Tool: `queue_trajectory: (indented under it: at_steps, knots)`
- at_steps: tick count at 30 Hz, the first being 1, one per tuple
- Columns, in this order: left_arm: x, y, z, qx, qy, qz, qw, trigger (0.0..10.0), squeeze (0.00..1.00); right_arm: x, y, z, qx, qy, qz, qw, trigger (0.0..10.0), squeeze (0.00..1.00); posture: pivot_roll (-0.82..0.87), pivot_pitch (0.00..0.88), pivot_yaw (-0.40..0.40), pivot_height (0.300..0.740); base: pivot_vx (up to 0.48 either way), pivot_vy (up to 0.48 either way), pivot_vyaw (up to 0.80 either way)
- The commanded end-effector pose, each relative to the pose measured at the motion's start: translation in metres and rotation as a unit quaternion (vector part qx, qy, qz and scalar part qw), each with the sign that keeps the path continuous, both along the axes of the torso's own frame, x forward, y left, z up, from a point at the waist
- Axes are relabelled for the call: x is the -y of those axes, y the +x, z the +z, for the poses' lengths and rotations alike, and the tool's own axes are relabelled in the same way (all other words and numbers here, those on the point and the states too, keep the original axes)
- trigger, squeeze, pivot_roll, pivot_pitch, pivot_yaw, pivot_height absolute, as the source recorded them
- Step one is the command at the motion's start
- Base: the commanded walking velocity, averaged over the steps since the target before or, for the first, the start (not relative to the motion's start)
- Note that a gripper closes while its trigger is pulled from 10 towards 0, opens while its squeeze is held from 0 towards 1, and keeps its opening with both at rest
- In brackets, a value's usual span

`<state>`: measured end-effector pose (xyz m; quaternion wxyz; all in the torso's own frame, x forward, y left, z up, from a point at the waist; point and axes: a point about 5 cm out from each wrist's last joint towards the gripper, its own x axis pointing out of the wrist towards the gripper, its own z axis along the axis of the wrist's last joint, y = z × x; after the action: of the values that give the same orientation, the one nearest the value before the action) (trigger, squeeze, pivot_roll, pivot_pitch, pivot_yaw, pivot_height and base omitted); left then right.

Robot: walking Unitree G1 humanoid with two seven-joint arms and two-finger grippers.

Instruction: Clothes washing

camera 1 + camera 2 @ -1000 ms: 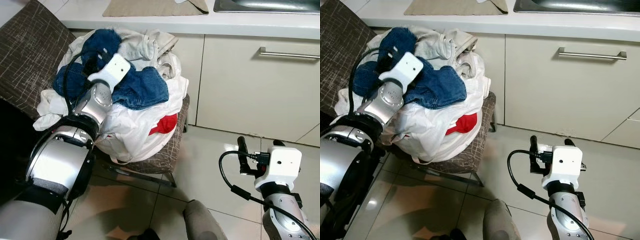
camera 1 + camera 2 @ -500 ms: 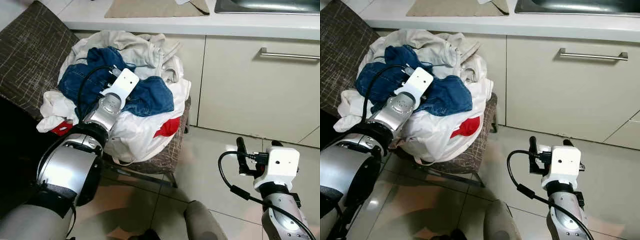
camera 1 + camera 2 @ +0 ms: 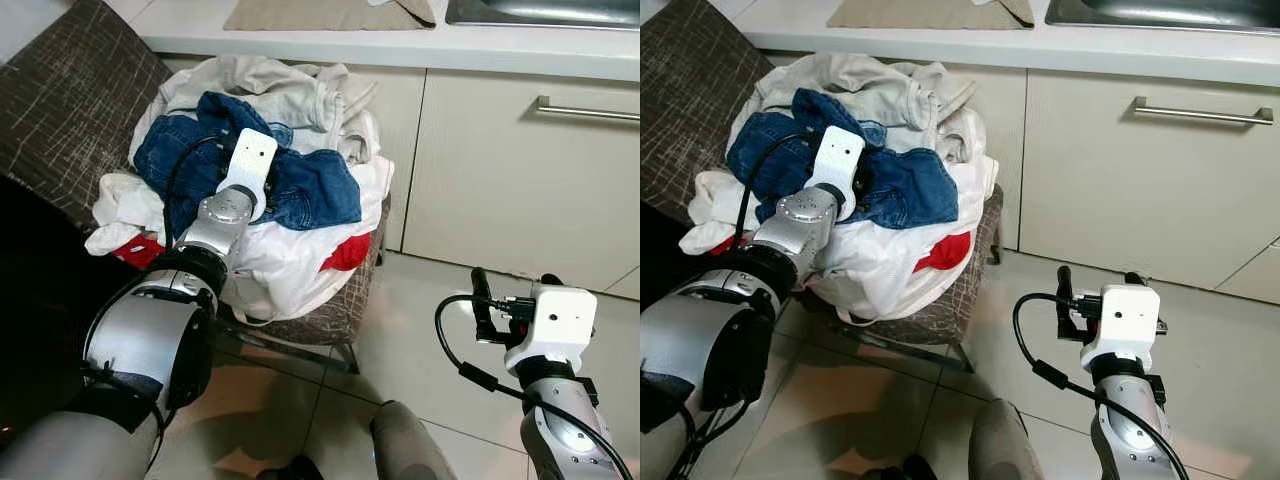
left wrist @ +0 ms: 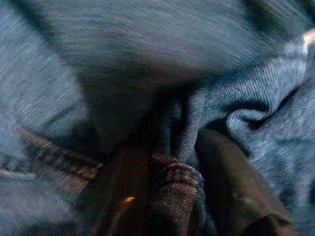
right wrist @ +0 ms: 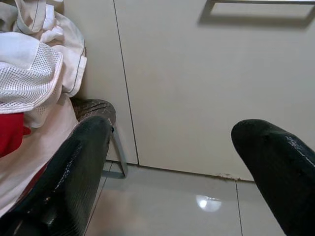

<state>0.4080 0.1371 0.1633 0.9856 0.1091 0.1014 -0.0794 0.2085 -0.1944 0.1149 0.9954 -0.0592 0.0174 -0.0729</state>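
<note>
**Left gripper buried in denim on the laundry chair**

While the left gripper (image 3: 262, 170) presses into the heap of clothes on the brown woven-fabric chair (image 3: 70, 100), its black fingers (image 4: 231, 182) are clenched on a fold of the crumpled blue denim garment (image 3: 310, 190); the wrist view has the cloth bunched between them. That denim lies on top of the pile, over white and cream laundry (image 3: 290, 90) and a red item (image 3: 345, 252) near the chair's front edge. Well apart from the chair, beside the cream cabinet drawer with a metal bar handle (image 3: 585, 108), the right gripper (image 5: 172, 172) hangs above the glossy tiled floor (image 3: 420, 330), fingers spread and holding nothing.
</note>
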Motion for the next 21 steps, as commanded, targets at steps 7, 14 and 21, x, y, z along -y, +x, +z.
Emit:
queue_trajectory:
  at_steps: [7,14,21]
  knots:
    - [0.003,-0.002,-0.004,-0.03,-0.144,-0.019,0.989,0.0,0.0,-0.001,0.008,-0.005,-0.008,0.008,0.005,1.0,10.0,0.0,-0.53,0.146,0.18,0.732,0.0,0.0,0.0]
    - [-0.007,0.007,0.04,0.056,-0.198,-0.066,0.976,0.0,0.0,-0.011,0.044,-0.001,0.011,0.018,0.051,0.998,10.0,0.0,-0.42,0.059,0.144,0.732,0.0,0.0,0.0]
    - [-0.023,0.006,0.071,0.138,-0.182,-0.085,0.97,0.0,0.0,-0.021,0.072,0.005,0.025,0.021,0.085,0.996,10.0,0.0,-0.34,0.0,0.105,0.732,0.0,0.0,0.0]
